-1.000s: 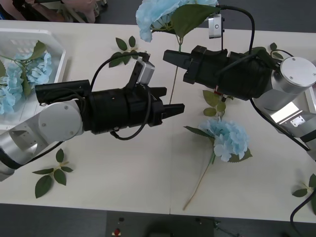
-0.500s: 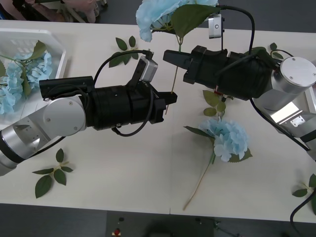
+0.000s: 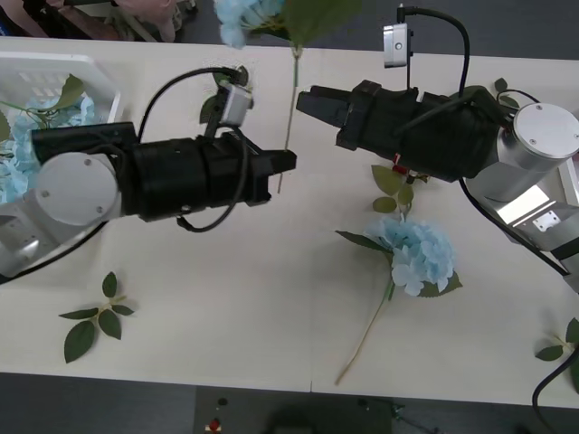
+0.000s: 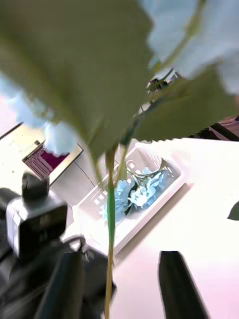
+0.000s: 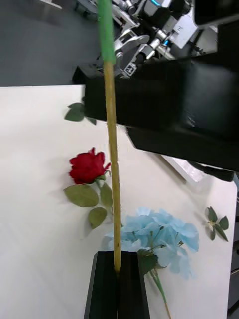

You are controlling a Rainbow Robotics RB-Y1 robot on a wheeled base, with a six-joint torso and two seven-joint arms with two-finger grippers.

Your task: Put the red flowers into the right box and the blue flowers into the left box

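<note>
My left gripper [image 3: 285, 168] is shut on the lower stem of a blue flower [image 3: 246, 13], whose pale bloom and broad leaf stand high over the table's far side. In the left wrist view the shut black fingers [image 5: 118, 286] pinch that stem [image 5: 112, 164]. My right gripper [image 3: 304, 98] hangs open just right of the stem, fingers [image 4: 178, 284] apart. Another blue flower [image 3: 418, 254] lies on the table below the right arm. A red flower [image 5: 88, 166] lies beside it. The left box [image 3: 56, 65] holds blue flowers [image 3: 83, 110]. The right box [image 3: 571, 192] shows as a white edge at far right.
Loose green leaf sprigs lie at the front left [image 3: 95, 321], the front right [image 3: 563, 347] and behind the left arm [image 3: 226, 83]. The two arms nearly meet over the table's middle. Bare tabletop lies in front of them.
My left gripper went from open to shut on the stem, then drew left with the flower. The bloom shifted left, and the stem now stands clear of the right gripper's fingers.
</note>
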